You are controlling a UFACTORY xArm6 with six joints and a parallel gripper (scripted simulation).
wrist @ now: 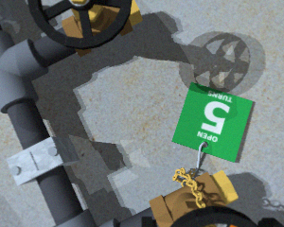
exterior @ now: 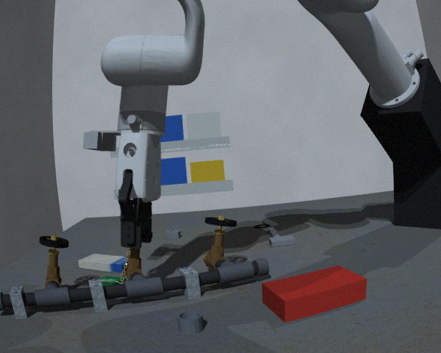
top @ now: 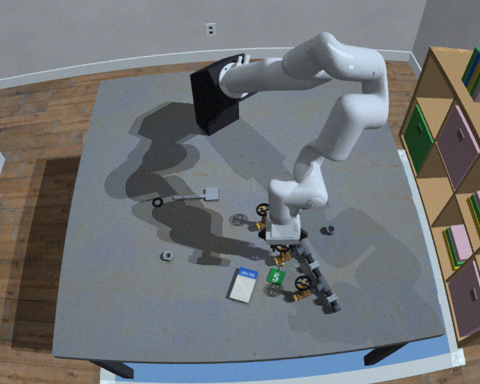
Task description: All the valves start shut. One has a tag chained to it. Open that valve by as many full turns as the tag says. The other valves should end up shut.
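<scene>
Three brass valves with black handwheels stand on a grey pipe (top: 317, 269) (exterior: 152, 285) (wrist: 19, 99). A green tag (top: 275, 276) (exterior: 109, 280) (wrist: 213, 122) reading "OPEN 5 TURNS" hangs by a gold chain (wrist: 191, 186) from the middle valve (top: 281, 259) (exterior: 134, 265) (wrist: 168, 205). My gripper (top: 282, 246) (exterior: 135, 237) points straight down and is shut on the middle valve's handwheel, which the fingers hide in the exterior view. The two outer valves (top: 262, 208) (top: 302, 282) (exterior: 54, 241) (exterior: 220, 221) stand free; one of them shows in the wrist view (wrist: 80, 19).
A white notepad (top: 242, 284) (exterior: 99, 262) lies beside the tag. A red block (exterior: 314, 290), a short grey tube (top: 327, 230) (exterior: 190, 322), a nut (top: 165, 254), a black ring (top: 158, 198) and a flat grey tool (top: 202, 195) lie around. A shelf (top: 451, 165) stands right of the table.
</scene>
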